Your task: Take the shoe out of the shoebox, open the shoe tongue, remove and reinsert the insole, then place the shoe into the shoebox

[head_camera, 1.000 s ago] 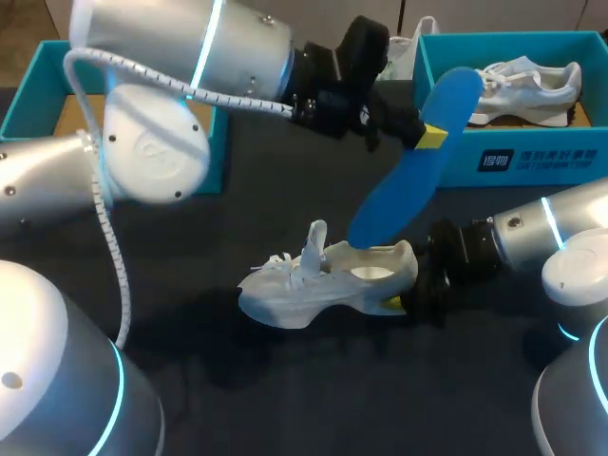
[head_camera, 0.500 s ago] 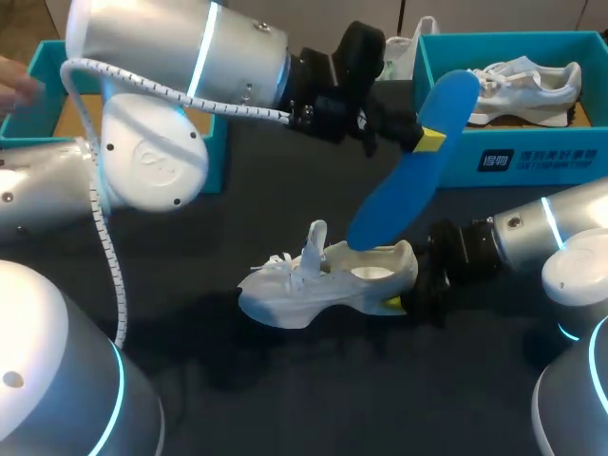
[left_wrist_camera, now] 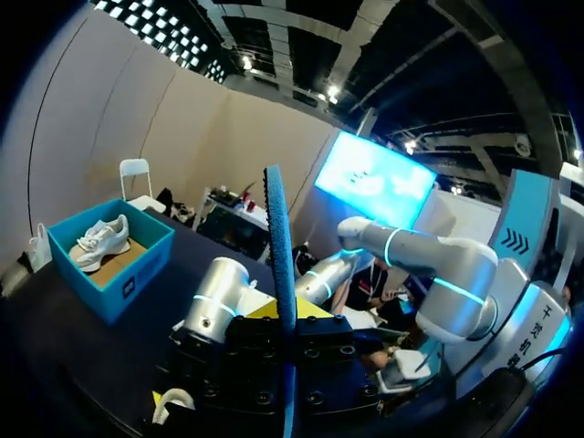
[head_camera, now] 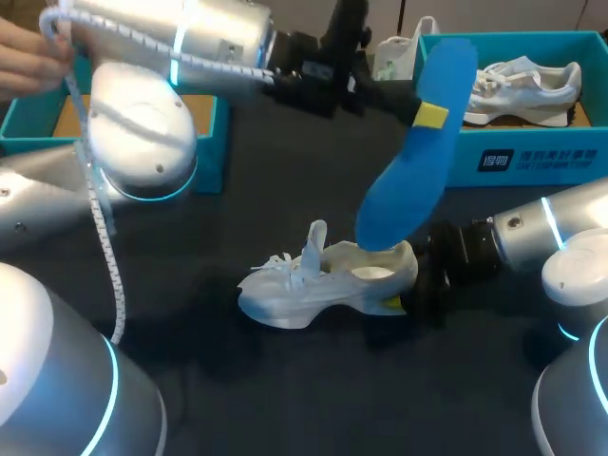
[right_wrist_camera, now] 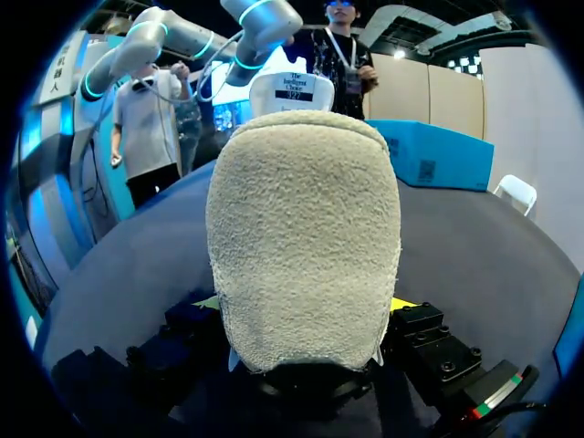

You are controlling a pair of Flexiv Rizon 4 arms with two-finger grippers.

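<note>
A white shoe lies on the dark table, toe to the left, tongue pulled up. My right gripper is shut on its heel; in the right wrist view the suede heel fills the gap between the yellow tips of that gripper. My left gripper is shut on a blue insole, held in the air with its lower end just above the shoe's opening. In the left wrist view the insole stands edge-on in that gripper. The teal shoebox is at the back right.
A second white shoe lies inside the shoebox, seen too as the box in the left wrist view. Another teal box stands at the back left. A person's hand is at my left arm's cable.
My left arm has swung back and turned, lifting the insole's upper end and standing it more upright. A person's hand has come in at the far left. The shoe and right arm stayed put.
</note>
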